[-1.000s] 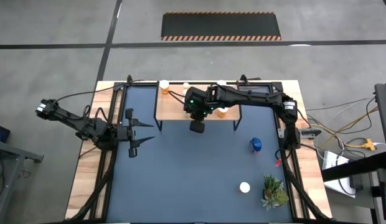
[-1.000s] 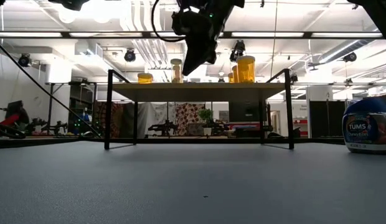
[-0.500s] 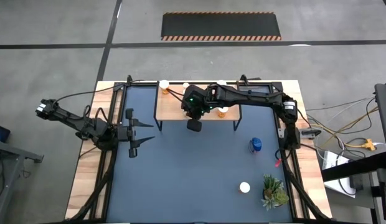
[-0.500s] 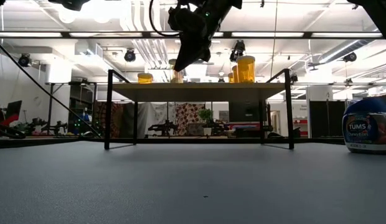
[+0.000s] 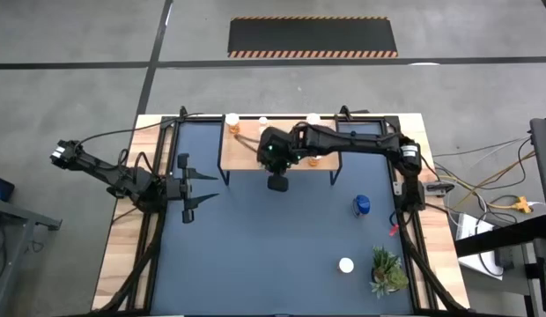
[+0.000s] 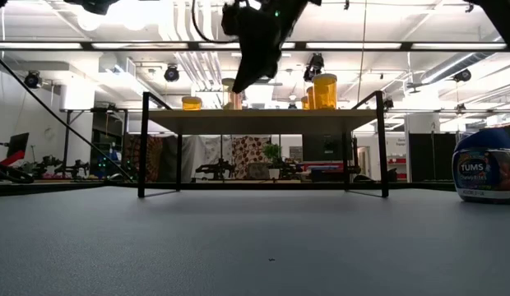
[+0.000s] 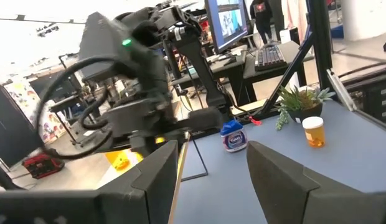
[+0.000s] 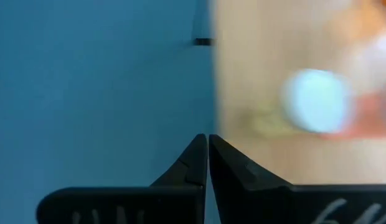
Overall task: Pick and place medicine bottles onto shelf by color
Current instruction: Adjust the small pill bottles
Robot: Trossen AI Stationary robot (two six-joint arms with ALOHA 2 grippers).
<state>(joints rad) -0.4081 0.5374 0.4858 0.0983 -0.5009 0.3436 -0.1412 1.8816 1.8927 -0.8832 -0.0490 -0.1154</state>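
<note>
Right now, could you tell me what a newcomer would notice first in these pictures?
The right hand hangs shut and empty over the front edge of the wooden shelf, where several orange bottles already stand. A blue bottle and a white-capped bottle wait on the mat beside a small green plant. The left hand waits open at the table's left side.

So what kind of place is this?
Probably a robotics lab or workshop: two arms work at a table, monitors and a keyboard sit on desks behind, and the ceiling shows bare ducts.
</note>
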